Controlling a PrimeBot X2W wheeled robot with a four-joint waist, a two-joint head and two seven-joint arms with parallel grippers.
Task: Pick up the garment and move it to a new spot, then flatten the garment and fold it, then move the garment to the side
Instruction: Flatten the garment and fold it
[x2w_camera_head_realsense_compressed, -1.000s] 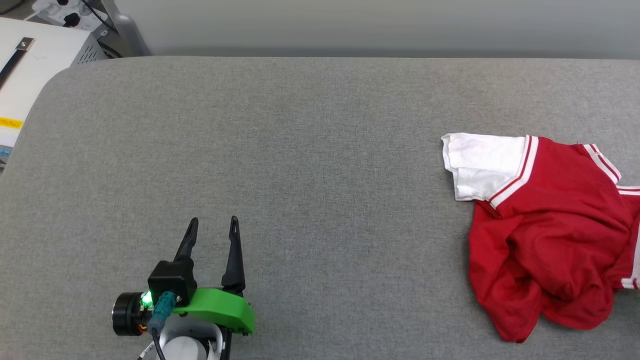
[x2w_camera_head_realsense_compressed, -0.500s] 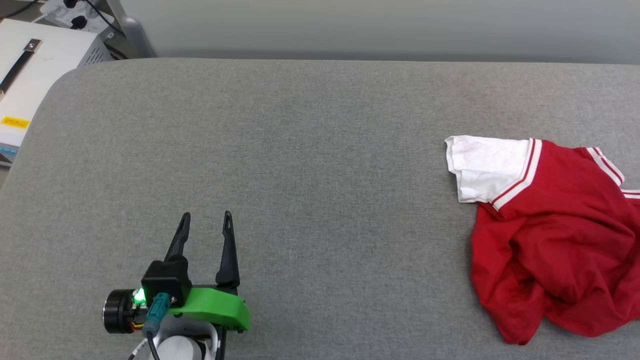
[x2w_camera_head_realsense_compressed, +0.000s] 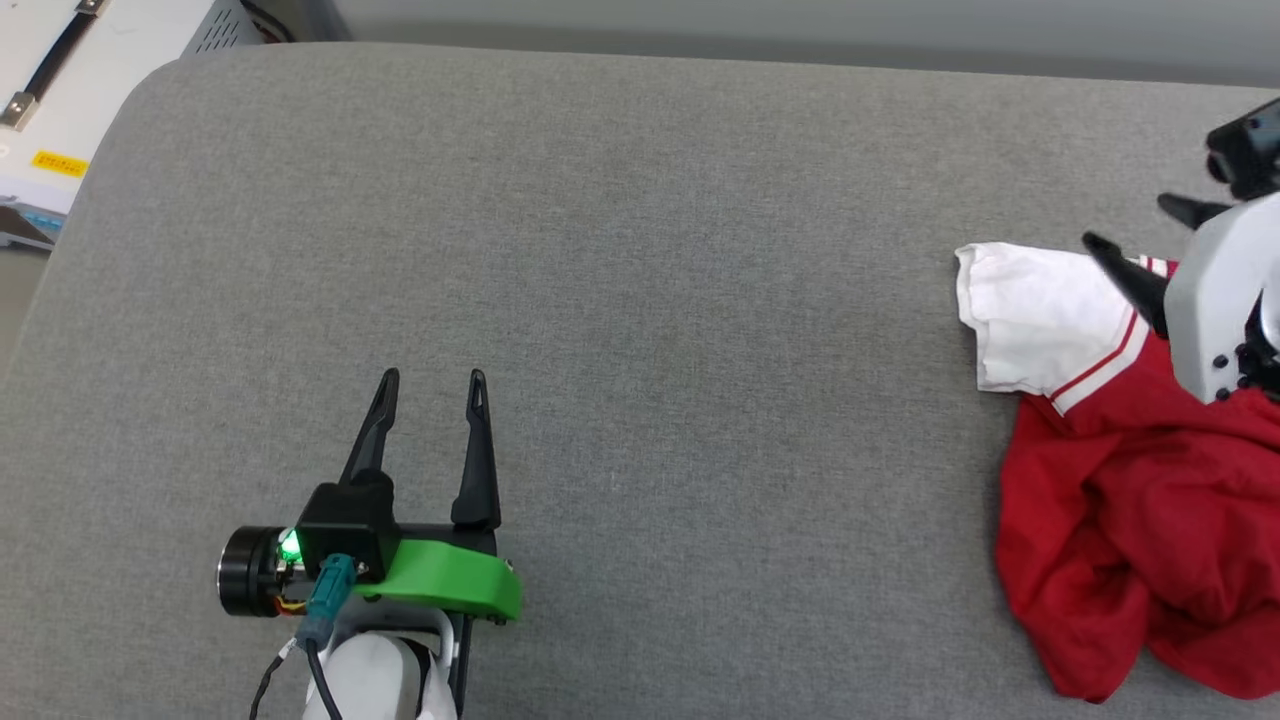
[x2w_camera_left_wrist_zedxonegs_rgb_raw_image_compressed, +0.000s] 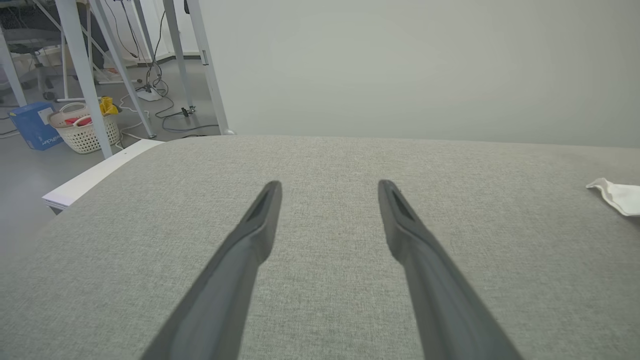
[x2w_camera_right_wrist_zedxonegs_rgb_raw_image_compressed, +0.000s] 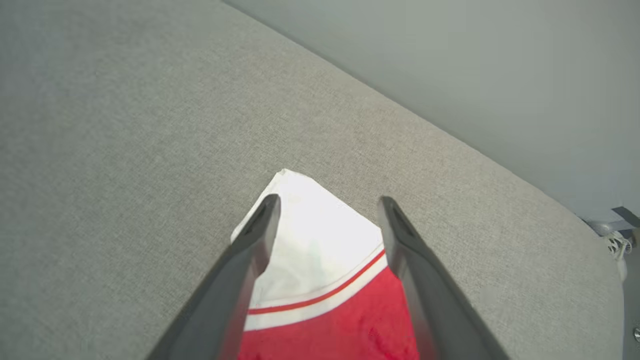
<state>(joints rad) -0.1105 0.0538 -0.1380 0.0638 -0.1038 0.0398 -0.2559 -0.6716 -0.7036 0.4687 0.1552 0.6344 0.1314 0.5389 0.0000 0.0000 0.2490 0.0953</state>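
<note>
The garment (x2w_camera_head_realsense_compressed: 1120, 480) lies crumpled at the right end of the grey padded table (x2w_camera_head_realsense_compressed: 640, 250), a red body with one white sleeve (x2w_camera_head_realsense_compressed: 1040, 310) spread toward the left. My right gripper (x2w_camera_head_realsense_compressed: 1132, 226) hovers over that sleeve, open, its fingers pointing left. In the right wrist view the gripper (x2w_camera_right_wrist_zedxonegs_rgb_raw_image_compressed: 328, 200) straddles the white sleeve (x2w_camera_right_wrist_zedxonegs_rgb_raw_image_compressed: 320, 235) and its red-and-white trim from above, with nothing gripped. My left gripper (x2w_camera_head_realsense_compressed: 432, 380) stands open over bare table at the lower left, far from the shirt. The left wrist view shows its open gripper (x2w_camera_left_wrist_zedxonegs_rgb_raw_image_compressed: 329, 185) and a sleeve tip (x2w_camera_left_wrist_zedxonegs_rgb_raw_image_compressed: 617, 196) at the right edge.
A white machine (x2w_camera_head_realsense_compressed: 50, 110) sits just past the table's rounded left corner. Past the table's left end, the left wrist view shows white frame legs (x2w_camera_left_wrist_zedxonegs_rgb_raw_image_compressed: 82, 75), a laundry basket (x2w_camera_left_wrist_zedxonegs_rgb_raw_image_compressed: 85, 134) and a blue box (x2w_camera_left_wrist_zedxonegs_rgb_raw_image_compressed: 32, 125) on the floor. A plain wall runs behind the table.
The head camera has dipped and shifted. My right gripper has come into view above the white sleeve. The left gripper stays open in about the same place; the garment lies as before.
</note>
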